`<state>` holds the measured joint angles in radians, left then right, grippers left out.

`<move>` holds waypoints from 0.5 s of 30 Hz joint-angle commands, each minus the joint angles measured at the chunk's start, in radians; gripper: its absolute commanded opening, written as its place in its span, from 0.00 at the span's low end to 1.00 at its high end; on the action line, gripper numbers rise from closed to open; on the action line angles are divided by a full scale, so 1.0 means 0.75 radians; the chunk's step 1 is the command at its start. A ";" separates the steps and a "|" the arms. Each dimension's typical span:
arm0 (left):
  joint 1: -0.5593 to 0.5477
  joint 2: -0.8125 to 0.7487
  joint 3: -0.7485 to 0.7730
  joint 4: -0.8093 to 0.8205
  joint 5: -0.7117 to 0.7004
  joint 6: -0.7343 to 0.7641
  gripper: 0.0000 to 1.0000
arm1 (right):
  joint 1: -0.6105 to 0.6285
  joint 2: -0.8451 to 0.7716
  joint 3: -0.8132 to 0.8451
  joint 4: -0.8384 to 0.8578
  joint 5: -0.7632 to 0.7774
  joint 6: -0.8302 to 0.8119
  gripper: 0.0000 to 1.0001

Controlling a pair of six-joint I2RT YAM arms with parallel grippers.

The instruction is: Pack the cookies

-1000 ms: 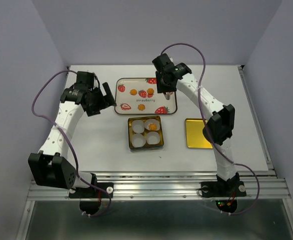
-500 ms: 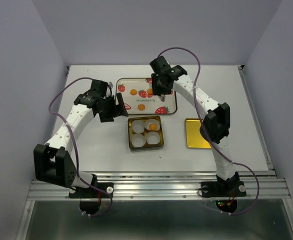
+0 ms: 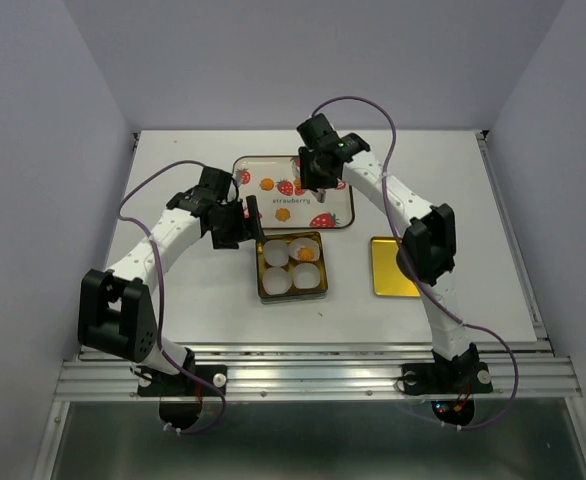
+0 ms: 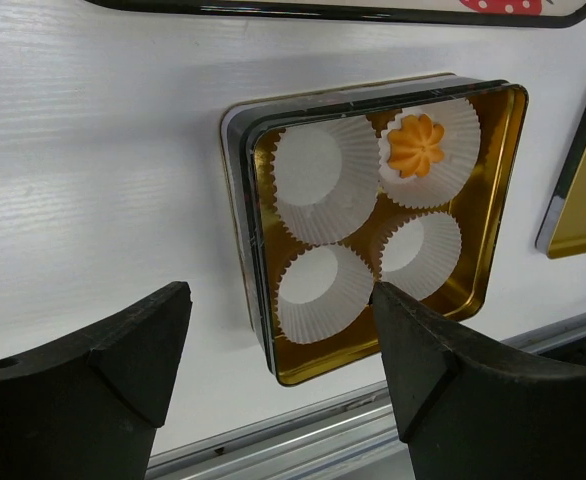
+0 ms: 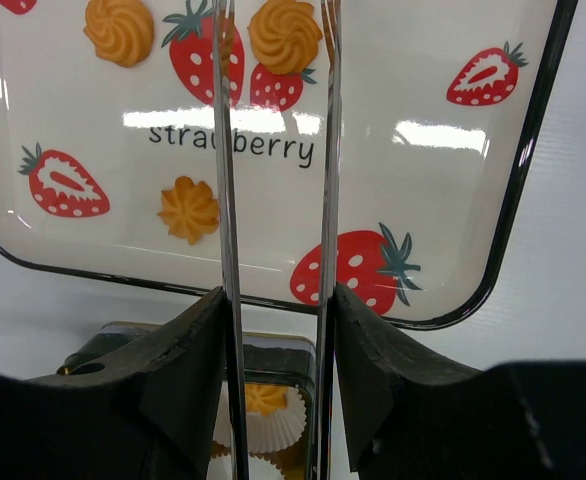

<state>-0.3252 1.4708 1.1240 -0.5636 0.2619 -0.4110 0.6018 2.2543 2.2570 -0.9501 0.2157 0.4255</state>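
Observation:
Three cookies lie on the strawberry tray (image 3: pixel 278 197): one (image 5: pixel 120 30) at the far left, one (image 5: pixel 285 35) between the tips of thin metal tongs (image 5: pixel 225 150), one (image 5: pixel 188 209) nearer. A fourth cookie (image 4: pixel 416 145) sits in a white paper cup in the gold tin (image 4: pixel 503 200). My right gripper (image 5: pixel 276 298) is shut on the tongs, held over the tray. My left gripper (image 4: pixel 278 300) is open above the tin's left wall, one finger over the table and one over the cups.
The tin (image 3: pixel 259 270) holds three more white paper cups (image 4: pixel 310 175) with nothing in them. A flat gold lid (image 3: pixel 393 266) lies to the tin's right. The table's near metal rail (image 3: pixel 303 372) runs below the tin.
My left arm has swung right from the tray's left side to the tin, and its jaws have narrowed. My right gripper has shifted slightly left over the tray with the tongs.

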 commanded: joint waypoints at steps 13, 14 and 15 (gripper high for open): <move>-0.004 -0.014 -0.034 0.066 -0.024 0.016 0.84 | 0.003 0.032 -0.052 0.083 0.091 -0.099 0.50; -0.004 -0.010 -0.034 0.072 -0.024 0.016 0.84 | 0.003 0.029 -0.058 0.083 0.089 -0.099 0.50; -0.004 -0.002 -0.032 0.079 -0.026 0.016 0.83 | 0.003 0.025 -0.064 0.080 0.083 -0.097 0.50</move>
<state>-0.3252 1.4708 1.1149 -0.5426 0.2348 -0.4114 0.6018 2.3177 2.2272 -0.9115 0.2504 0.3656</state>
